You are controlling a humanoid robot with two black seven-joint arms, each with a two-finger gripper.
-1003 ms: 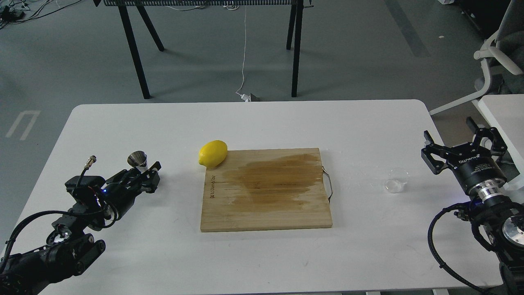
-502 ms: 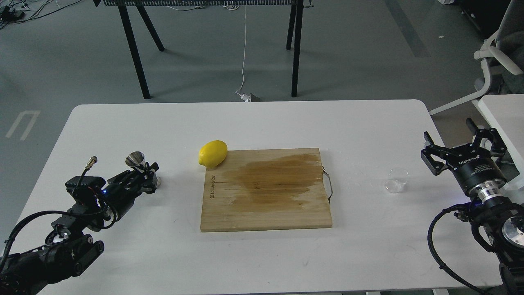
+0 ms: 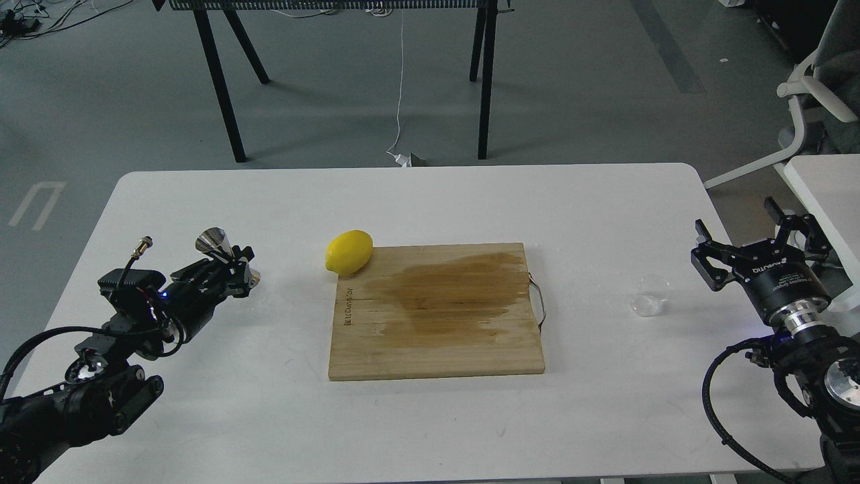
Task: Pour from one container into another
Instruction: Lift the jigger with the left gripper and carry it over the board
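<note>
Jigger (image 3: 225, 259) pinched at its waist by left gripper (image 3: 234, 269) near desk's (image 3: 430, 202) left edge, glass cup (image 3: 652, 295) upright near right edge, right gripper (image 3: 756, 250) beside it, fingers spread.

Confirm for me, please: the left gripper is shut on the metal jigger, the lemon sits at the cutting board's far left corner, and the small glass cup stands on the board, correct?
Not quite. The head view shows the glass cup standing on the white table, right of the cutting board, not on it. The rest holds: the left gripper is shut on the jigger, and the lemon sits at the board's far left corner.
</note>
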